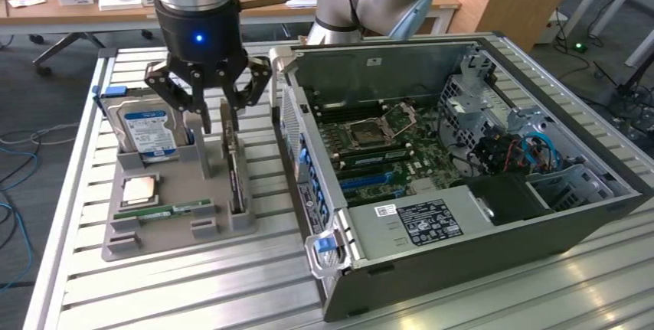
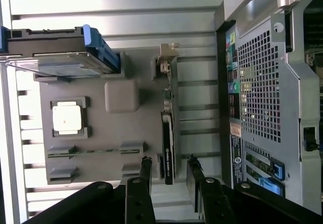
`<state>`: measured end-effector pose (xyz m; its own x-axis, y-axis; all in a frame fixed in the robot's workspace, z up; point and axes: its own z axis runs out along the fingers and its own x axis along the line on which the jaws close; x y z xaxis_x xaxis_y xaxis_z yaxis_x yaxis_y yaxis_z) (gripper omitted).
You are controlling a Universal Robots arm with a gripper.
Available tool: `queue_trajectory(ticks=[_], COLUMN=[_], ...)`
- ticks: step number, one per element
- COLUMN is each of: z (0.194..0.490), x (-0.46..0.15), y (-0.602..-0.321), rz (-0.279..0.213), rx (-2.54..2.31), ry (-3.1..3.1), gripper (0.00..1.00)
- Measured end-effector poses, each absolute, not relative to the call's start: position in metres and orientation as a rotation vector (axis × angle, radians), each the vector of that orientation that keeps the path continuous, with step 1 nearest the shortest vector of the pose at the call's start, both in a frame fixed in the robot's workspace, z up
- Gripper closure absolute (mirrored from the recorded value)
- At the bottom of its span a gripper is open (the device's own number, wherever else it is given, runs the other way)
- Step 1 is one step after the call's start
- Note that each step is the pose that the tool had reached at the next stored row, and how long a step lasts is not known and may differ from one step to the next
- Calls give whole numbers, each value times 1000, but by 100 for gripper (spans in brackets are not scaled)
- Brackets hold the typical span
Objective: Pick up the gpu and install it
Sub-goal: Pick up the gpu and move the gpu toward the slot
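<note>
The gripper (image 1: 217, 115) hangs low over the grey holder tray (image 1: 174, 230) on the slatted metal table (image 1: 204, 284), with its jaws partly open and nothing in them. The graphics card (image 1: 235, 181) stands on its long edge in a slot along the side of the tray nearest the computer case (image 1: 460, 269), its pale metal bracket at the far end. In the wrist view, the gripper (image 2: 170, 171) lines up with the near end of the graphics card (image 2: 168, 143). The two black fingers (image 2: 145, 171) sit one on each side of it with a gap on both sides, so nothing is pinched or touched. In the same tray, on the exterior view's left, a hard drive (image 1: 152, 129) stands upright, a square processor chip (image 1: 140, 189) lies flat in front of it, and a green memory stick (image 1: 164, 211) sits nearer still. The case lies open just beside the tray, with its motherboard showing.
</note>
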<state>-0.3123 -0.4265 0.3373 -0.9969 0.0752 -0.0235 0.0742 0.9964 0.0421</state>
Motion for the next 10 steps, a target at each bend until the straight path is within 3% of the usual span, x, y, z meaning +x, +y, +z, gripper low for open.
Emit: queue_trajectory(ticks=[10], z=[321], x=[-312], y=[-426], rz=[64], rx=[116], ry=[3114], gripper=[58])
